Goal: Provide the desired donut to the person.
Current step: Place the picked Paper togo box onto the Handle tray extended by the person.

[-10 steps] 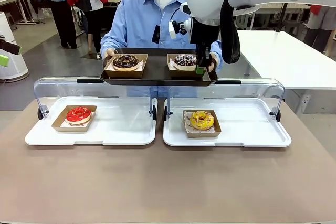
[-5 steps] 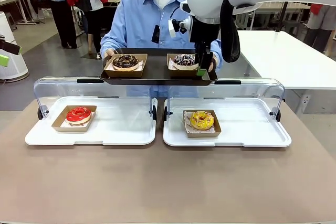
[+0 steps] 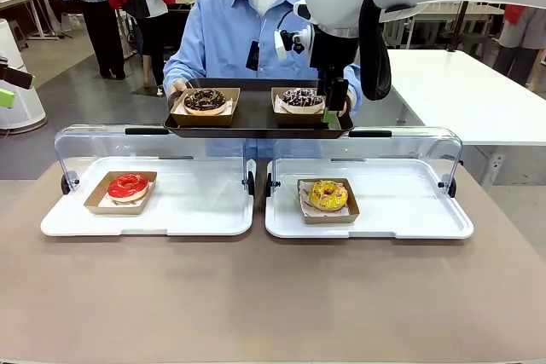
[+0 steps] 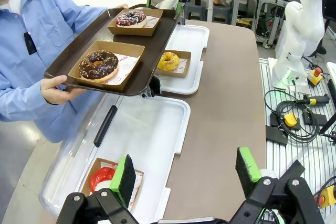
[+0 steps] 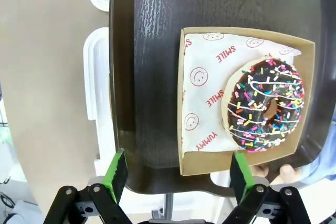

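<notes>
Right pincer [image 5: 176, 182] hangs released above the near edge of the dark tray [image 3: 256, 117], its green pads beside the carton [image 5: 241, 100] without gripping it. That carton holds the sprinkle donut [image 5: 265, 106]: chocolate icing, white drizzle, coloured sprinkles, lying on printed paper. It sits at the tray's right end; a second carton at the left end holds a chocolate donut [image 3: 205, 100] with crumbs on top. The person [image 3: 247, 27] holds the tray level in both hands above the far edge of the bench [image 3: 273, 296]. On the bench lie two white trays with clear lids swung back: the left tray [image 3: 196, 206] carries a red donut [image 3: 128, 186] in a carton, the right tray [image 3: 401, 206] a yellow donut [image 3: 328, 195] in a carton. The right arm reaches in from above, wrist pointing straight down. Left pincer [image 4: 186, 174] hovers released, well back over the bench's left end, with the red donut below it.
</notes>
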Action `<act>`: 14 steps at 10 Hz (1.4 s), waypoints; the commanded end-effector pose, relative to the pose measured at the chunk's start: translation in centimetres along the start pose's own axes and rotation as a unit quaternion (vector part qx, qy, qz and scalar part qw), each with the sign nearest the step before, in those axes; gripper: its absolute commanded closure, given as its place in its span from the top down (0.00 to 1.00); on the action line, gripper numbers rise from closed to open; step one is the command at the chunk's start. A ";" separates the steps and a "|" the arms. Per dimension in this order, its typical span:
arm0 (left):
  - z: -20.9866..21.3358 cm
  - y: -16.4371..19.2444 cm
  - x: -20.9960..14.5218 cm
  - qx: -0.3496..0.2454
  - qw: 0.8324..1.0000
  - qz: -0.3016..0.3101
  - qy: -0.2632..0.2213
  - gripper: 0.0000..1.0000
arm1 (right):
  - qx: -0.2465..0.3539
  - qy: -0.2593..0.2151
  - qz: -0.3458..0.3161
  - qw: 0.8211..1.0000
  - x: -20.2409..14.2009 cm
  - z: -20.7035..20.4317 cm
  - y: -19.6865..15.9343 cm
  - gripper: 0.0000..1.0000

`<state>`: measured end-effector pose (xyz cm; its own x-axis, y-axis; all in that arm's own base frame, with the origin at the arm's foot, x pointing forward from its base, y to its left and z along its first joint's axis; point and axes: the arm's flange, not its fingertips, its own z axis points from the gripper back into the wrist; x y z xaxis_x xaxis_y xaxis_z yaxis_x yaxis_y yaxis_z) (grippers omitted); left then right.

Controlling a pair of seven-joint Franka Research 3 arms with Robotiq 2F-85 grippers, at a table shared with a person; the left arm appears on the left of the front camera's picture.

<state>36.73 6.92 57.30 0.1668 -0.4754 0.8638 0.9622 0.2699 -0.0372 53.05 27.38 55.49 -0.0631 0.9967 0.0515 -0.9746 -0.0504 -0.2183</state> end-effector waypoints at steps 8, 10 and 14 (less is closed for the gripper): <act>0.1 0.0 0.0 -0.002 1.000 -0.004 -0.008 1.00 | 0.018 -0.008 0.019 1.000 -13.0 7.4 9.2 1.00; 0.1 0.0 0.0 -0.002 1.000 -0.004 -0.008 1.00 | 0.004 -0.032 -0.023 0.999 -19.3 7.0 10.4 1.00; 0.1 0.0 0.0 -0.002 1.000 -0.004 -0.008 1.00 | 0.009 -0.020 -0.039 0.999 -21.3 4.9 7.6 1.00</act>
<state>36.75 6.95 57.32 0.1672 -0.4760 0.8634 0.9620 0.2704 -0.0372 44.56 3.83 58.02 0.0519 0.9905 0.1273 -0.9812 0.0743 -0.1783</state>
